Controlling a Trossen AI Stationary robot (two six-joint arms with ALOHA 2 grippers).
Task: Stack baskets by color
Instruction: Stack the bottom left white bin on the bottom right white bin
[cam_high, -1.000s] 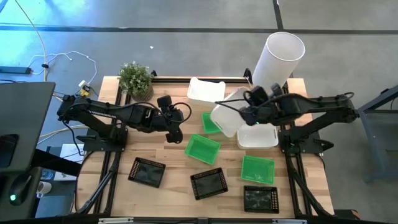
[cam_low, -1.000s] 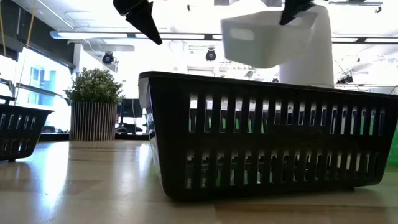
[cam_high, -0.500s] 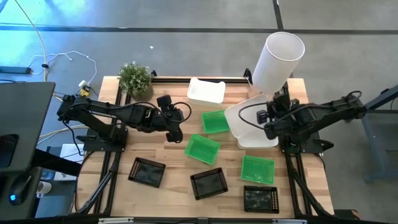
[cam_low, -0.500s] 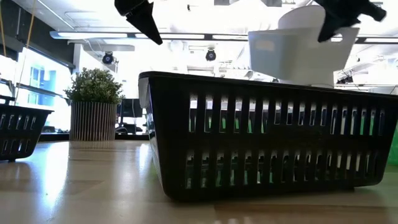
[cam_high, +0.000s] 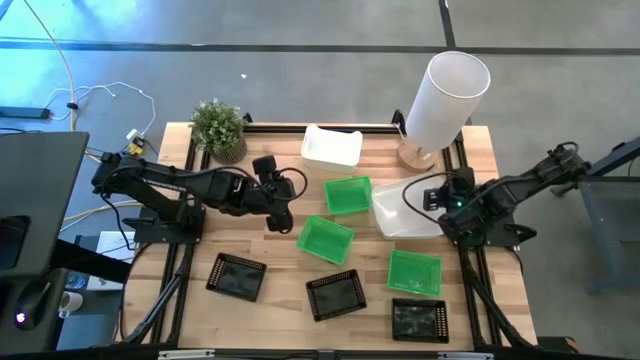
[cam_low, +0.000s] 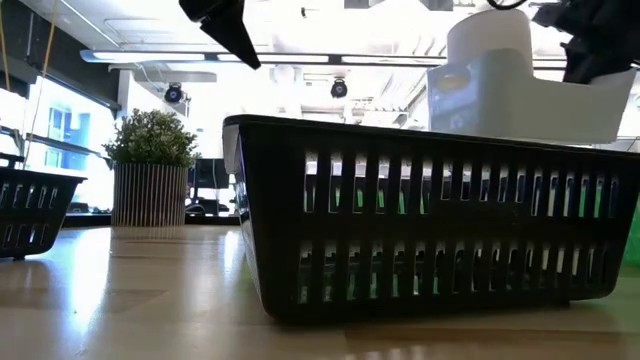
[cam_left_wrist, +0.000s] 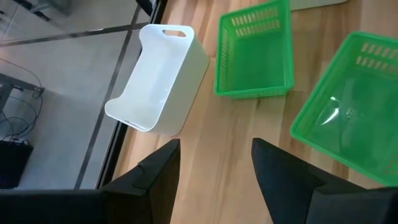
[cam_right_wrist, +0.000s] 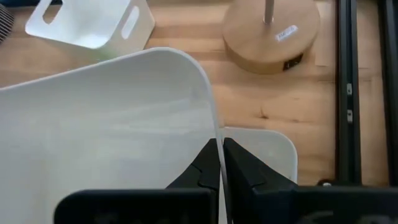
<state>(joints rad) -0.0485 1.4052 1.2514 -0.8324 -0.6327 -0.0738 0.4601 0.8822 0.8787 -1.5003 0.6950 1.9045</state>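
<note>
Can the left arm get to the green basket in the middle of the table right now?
Probably yes. The left pincer hangs open and empty just beside the green basket, with only bare wood between them. The right pincer is busy farther off, shut on a white basket.

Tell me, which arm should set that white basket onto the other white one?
The right one. The right gripper is already pinching the white basket's rim, holding it right over the second white basket. The left gripper hangs open over bare table beside the green baskets, holding nothing.
</note>
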